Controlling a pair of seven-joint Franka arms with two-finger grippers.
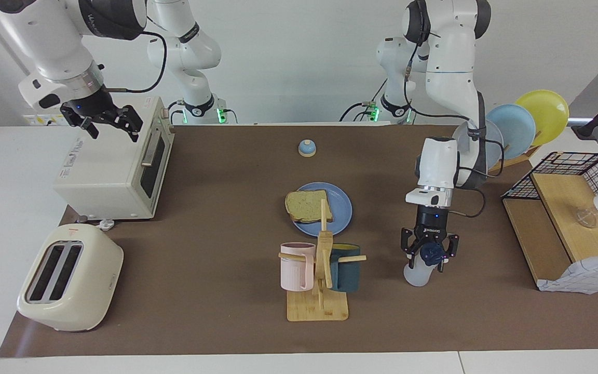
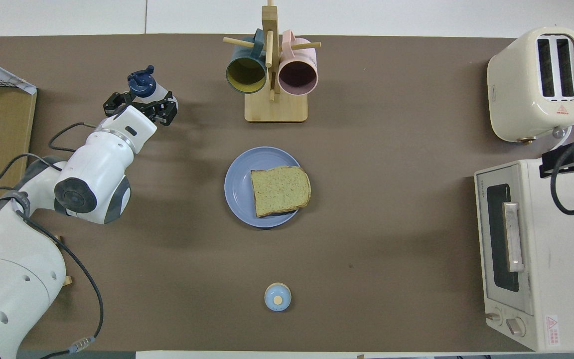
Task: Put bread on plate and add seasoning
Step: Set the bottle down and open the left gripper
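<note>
The bread (image 1: 307,205) (image 2: 280,190) lies flat on the round blue plate (image 1: 341,208) (image 2: 237,187) mid-table. The seasoning (image 1: 417,272) (image 2: 141,84), a translucent white bottle with a navy cap, stands on the brown mat toward the left arm's end, beside the mug rack. My left gripper (image 1: 430,257) (image 2: 140,105) reaches down to it at a slant, open, with a finger on either side of the bottle's neck just under the cap. My right gripper (image 1: 106,126) (image 2: 568,160) waits in the air above the toaster oven's top.
A wooden mug rack (image 1: 320,306) with a pink and a teal mug stands farther from the robots than the plate. A small blue bell (image 1: 307,148) sits nearer to them. Toaster oven (image 1: 117,166) and toaster (image 1: 70,278) fill the right arm's end. A wooden shelf (image 1: 563,218) and upright plates (image 1: 527,119) stand at the left arm's end.
</note>
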